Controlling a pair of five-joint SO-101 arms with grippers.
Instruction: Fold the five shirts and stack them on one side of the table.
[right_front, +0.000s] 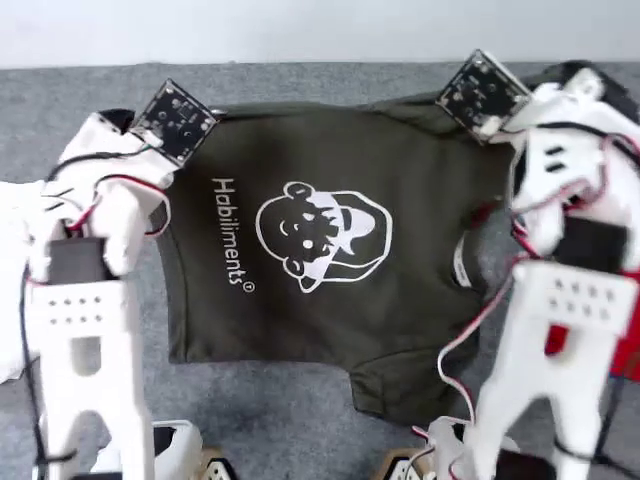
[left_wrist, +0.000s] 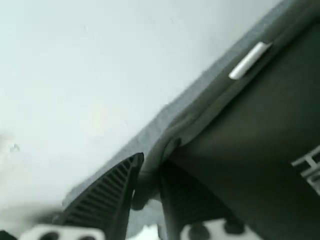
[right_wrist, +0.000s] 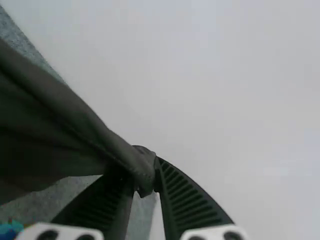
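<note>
Left wrist view: my left end effector (left_wrist: 147, 167) is closed on the edge of the dark olive shirt (left_wrist: 250, 150). A fold of the hem is pinched between its two ribbed fingers (left_wrist: 107, 192). From the fingertips the cloth runs outward, held up above the grey desk (left_wrist: 165, 117).

Right wrist view: my right end effector (right_wrist: 145, 180) is clamped on a bunched fold of the same shirt. The fabric hangs away from the fingertips to one side, above the desk.

High view: the shirt is spread with its white print facing up. It stretches between my two end effectors and back from them toward my bases. Each end effector holds one far corner. A white cloth (right_front: 12, 290) lies outside my left arm (right_front: 85, 290). Something red (right_front: 628, 345) lies outside my right arm (right_front: 570, 290).
</note>
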